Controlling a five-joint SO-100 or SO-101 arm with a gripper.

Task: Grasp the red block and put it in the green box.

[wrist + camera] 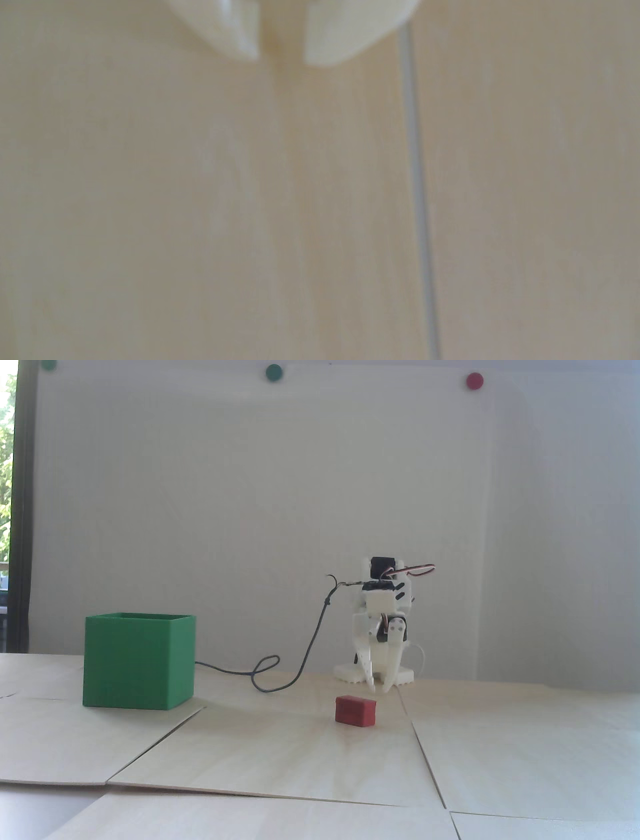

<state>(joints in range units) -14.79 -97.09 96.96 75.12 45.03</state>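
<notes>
The end effector (379,689) is seen slightly spread and empty, tips down near the desk (280,755). The red block (355,710) lies just before it; the green box (138,660) stands well apart to its left in the fixed view.

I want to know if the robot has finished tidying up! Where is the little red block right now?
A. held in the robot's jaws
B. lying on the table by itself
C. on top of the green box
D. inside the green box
B: in the fixed view the red block lies on the wooden table, apart from the green box, and the gripper hangs behind it with nothing between its jaws.
</notes>
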